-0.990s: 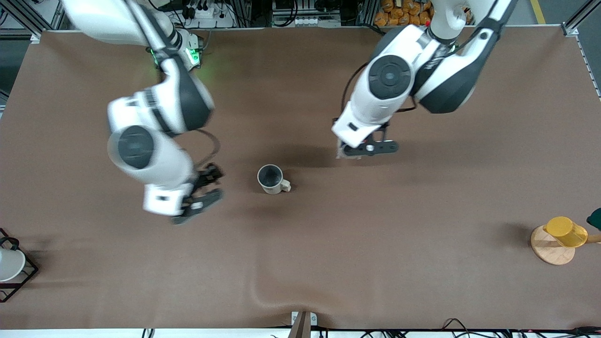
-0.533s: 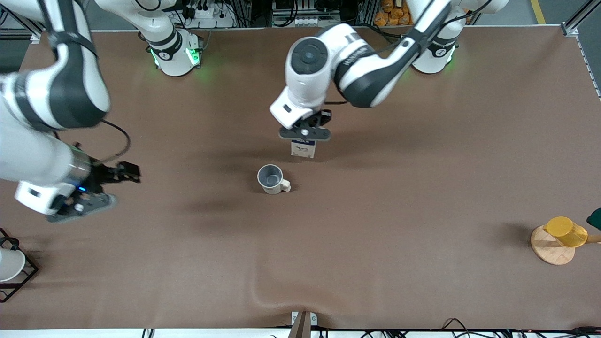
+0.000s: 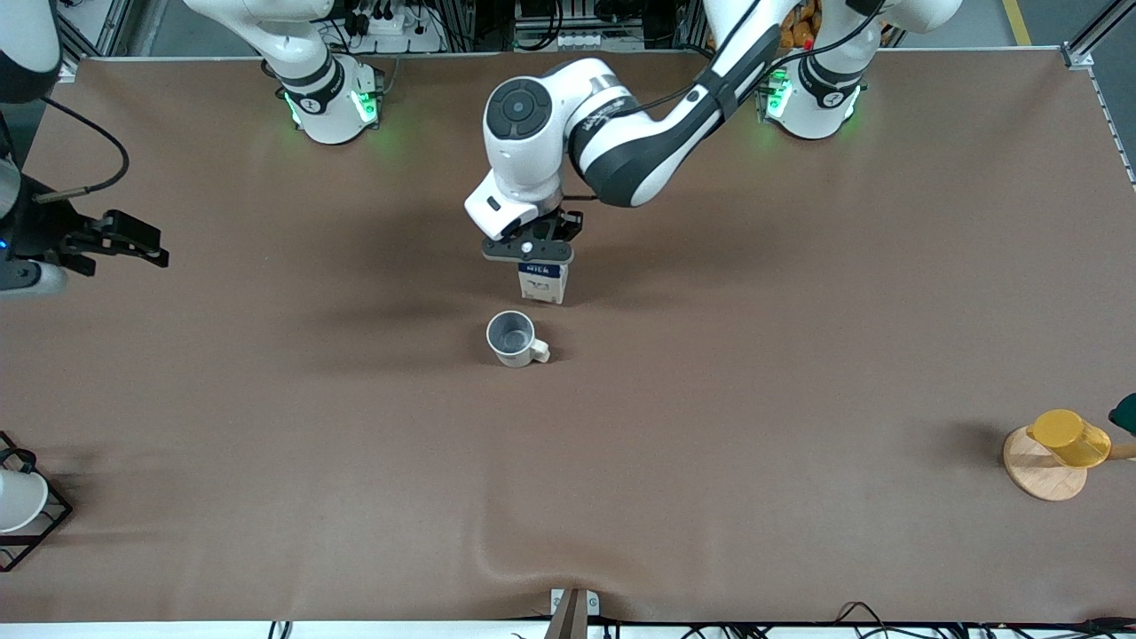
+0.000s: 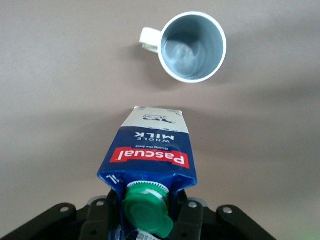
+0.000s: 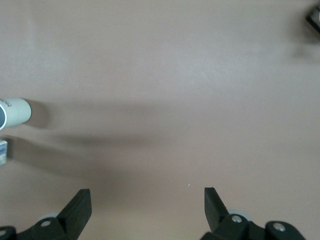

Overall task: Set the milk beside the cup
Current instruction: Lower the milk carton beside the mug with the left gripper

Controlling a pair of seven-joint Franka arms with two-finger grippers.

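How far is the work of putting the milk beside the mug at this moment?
Done: the left pincer is shut on the milk and has it close to the cup. In hand: the carton hangs upright, apparently not set down. Left: stand it beside the cup and let go. The right pincer waits open at its end of the table.

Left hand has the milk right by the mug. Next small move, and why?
Probably lower it straight down, then release. The left hand is shut on the milk, upright just beside the cup, apart from it. The right hand waits open, well aside.
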